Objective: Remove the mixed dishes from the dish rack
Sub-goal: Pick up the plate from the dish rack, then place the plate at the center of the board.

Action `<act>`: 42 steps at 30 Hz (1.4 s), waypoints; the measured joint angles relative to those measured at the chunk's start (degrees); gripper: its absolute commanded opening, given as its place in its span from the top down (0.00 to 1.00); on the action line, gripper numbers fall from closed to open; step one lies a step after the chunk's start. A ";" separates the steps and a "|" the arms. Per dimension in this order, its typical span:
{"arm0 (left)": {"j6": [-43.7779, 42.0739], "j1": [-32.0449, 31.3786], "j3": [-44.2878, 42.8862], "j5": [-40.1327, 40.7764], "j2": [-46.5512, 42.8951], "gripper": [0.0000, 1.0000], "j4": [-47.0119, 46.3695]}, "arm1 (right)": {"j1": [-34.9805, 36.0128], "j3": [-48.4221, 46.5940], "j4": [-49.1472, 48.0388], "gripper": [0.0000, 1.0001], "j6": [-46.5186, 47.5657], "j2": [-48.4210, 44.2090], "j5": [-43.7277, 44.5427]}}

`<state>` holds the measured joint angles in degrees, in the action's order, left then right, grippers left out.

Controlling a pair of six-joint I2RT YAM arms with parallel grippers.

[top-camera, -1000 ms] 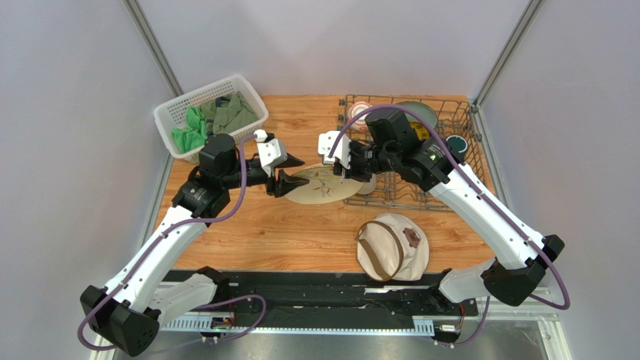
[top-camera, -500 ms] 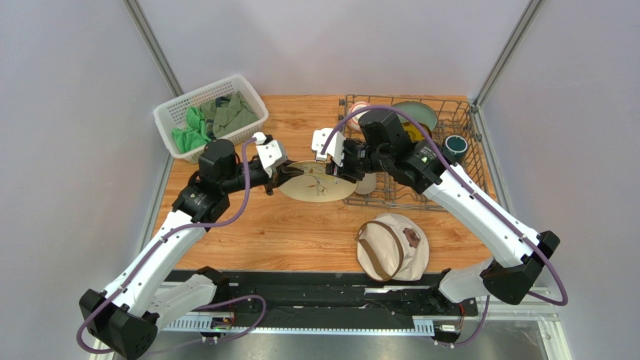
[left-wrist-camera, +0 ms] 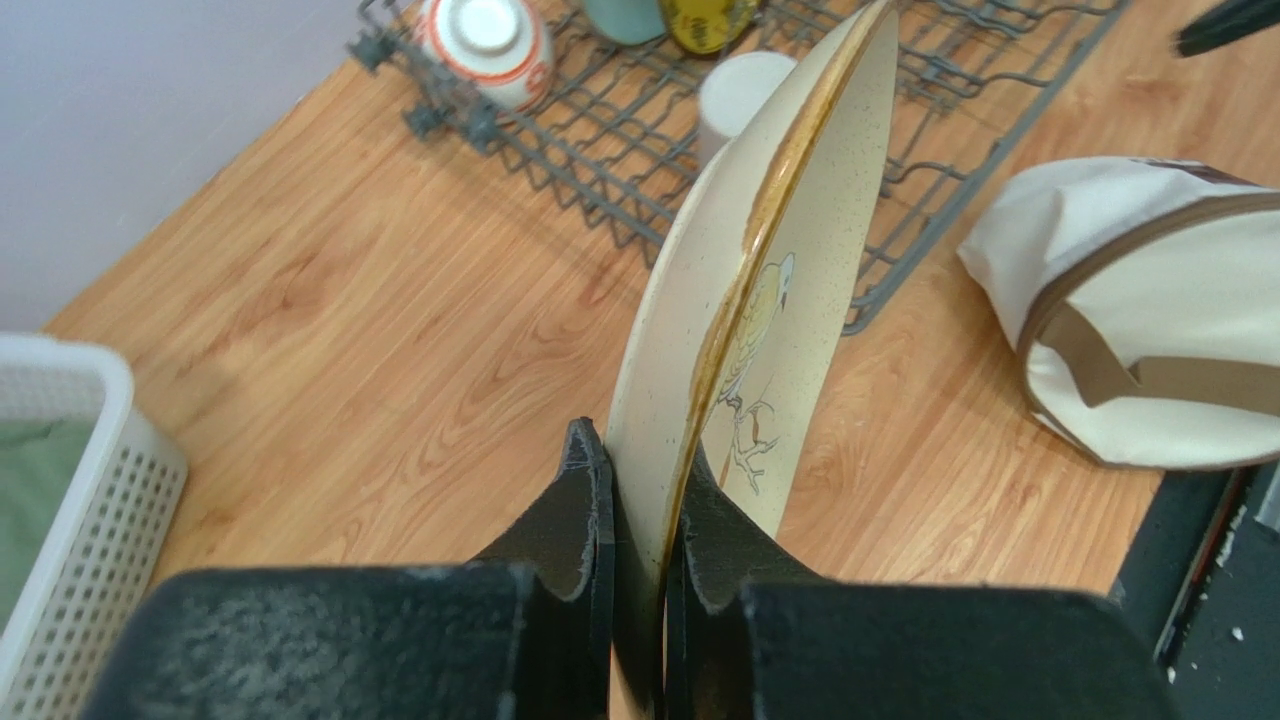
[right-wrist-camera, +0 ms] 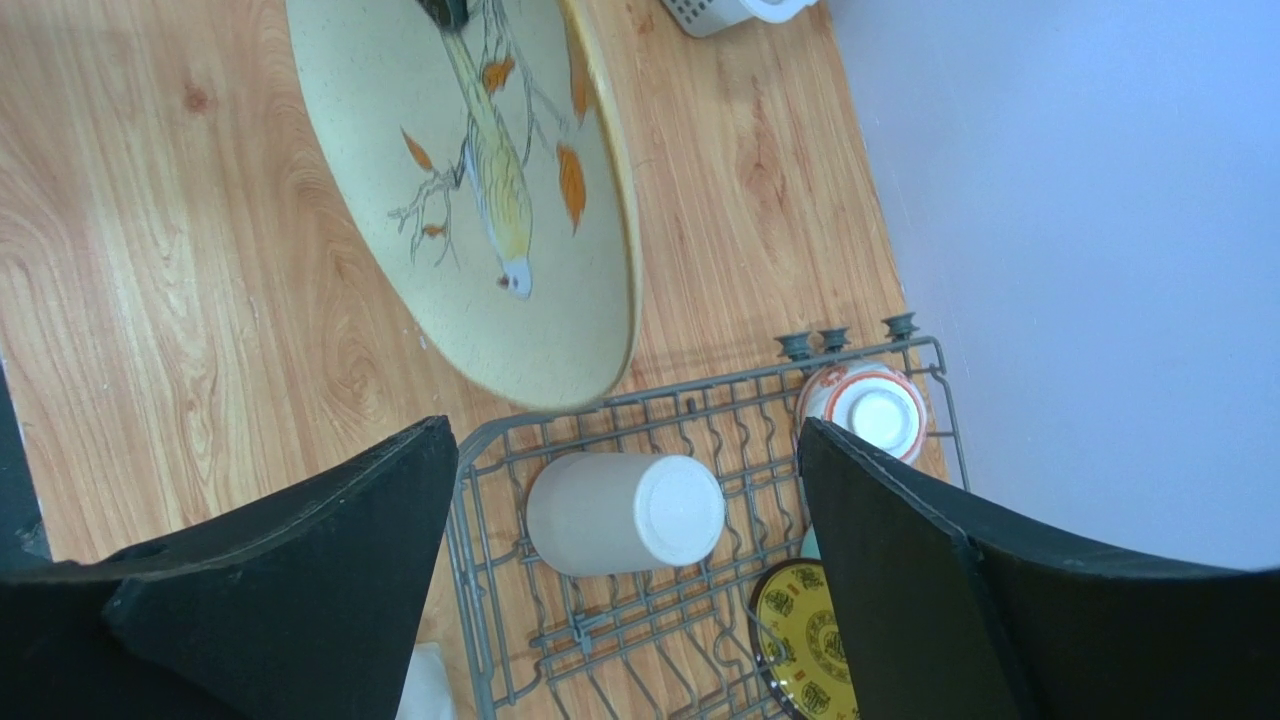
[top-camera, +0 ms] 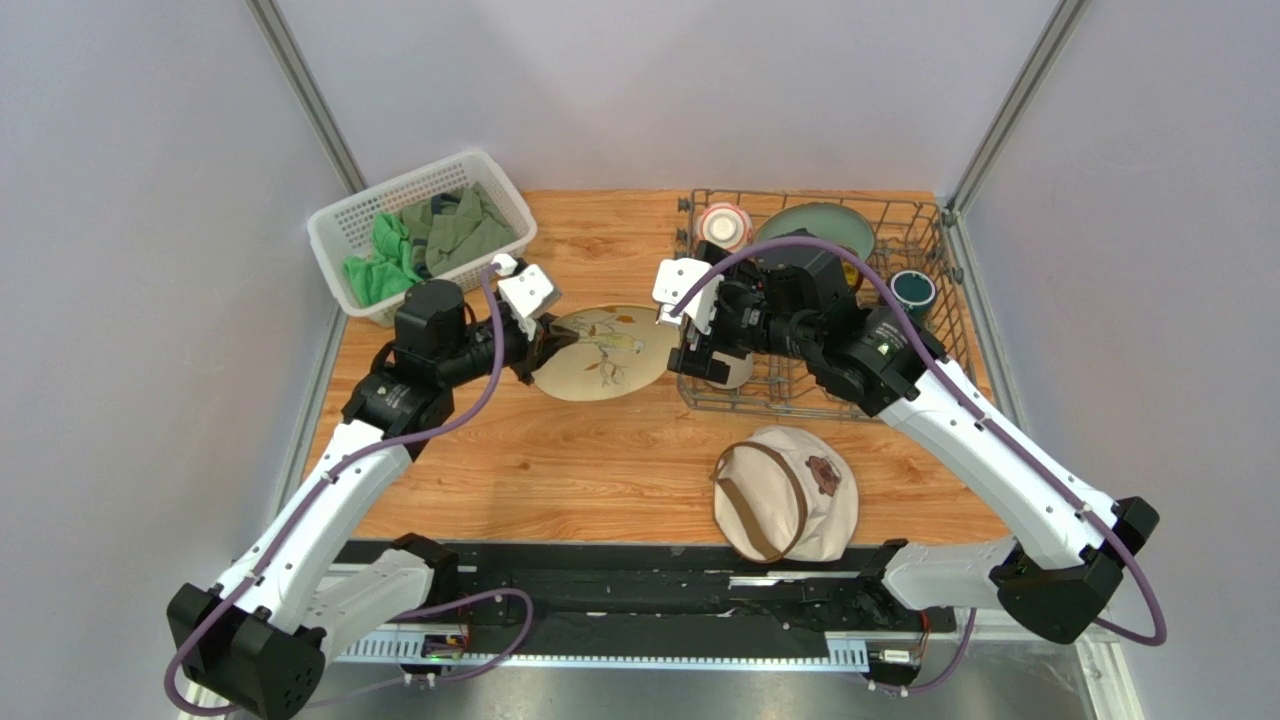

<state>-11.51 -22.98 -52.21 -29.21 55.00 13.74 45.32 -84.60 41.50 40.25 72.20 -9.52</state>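
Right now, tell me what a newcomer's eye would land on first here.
The cream bird plate stands out, held over the middle of the wooden table, its rim pinched in the left tool. Right of it sits the dark wire dish rack, the right tool open at its left edge. A beige hat lies in front of the rack.

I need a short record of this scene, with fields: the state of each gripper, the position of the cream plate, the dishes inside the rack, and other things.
left gripper: shut on the rim of the round cream plate with bird drawing
right gripper: open, holding nothing, above the left end of the dark grey wire dish rack
plate position: left of the rack, tilted
in the rack: beige tumbler standing upside down; red-orange-and-white patterned bowl; pale green plate; small dark yellow-patterned plate; dark green mug
other things: round beige hat with brown strap; white plastic lattice basket
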 measured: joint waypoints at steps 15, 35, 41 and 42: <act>19.67 17.31 0.22 1.49 10.49 1.00 -5.33 | -2.89 11.74 -7.19 0.08 -4.81 -6.21 4.26; 42.75 21.77 0.20 -6.88 37.64 1.00 -23.85 | -7.89 17.79 -12.35 0.08 -12.24 -7.43 1.29; 48.52 23.85 0.20 -8.72 47.08 1.00 -30.08 | -8.41 18.21 -12.63 0.08 -12.26 -6.45 0.42; 49.35 23.96 0.20 -8.94 48.22 1.00 -30.99 | -8.57 18.21 -12.63 0.08 -12.26 -6.19 0.35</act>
<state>37.85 0.97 -52.01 -38.15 103.22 -17.26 36.75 -66.39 28.86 27.99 66.02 -9.17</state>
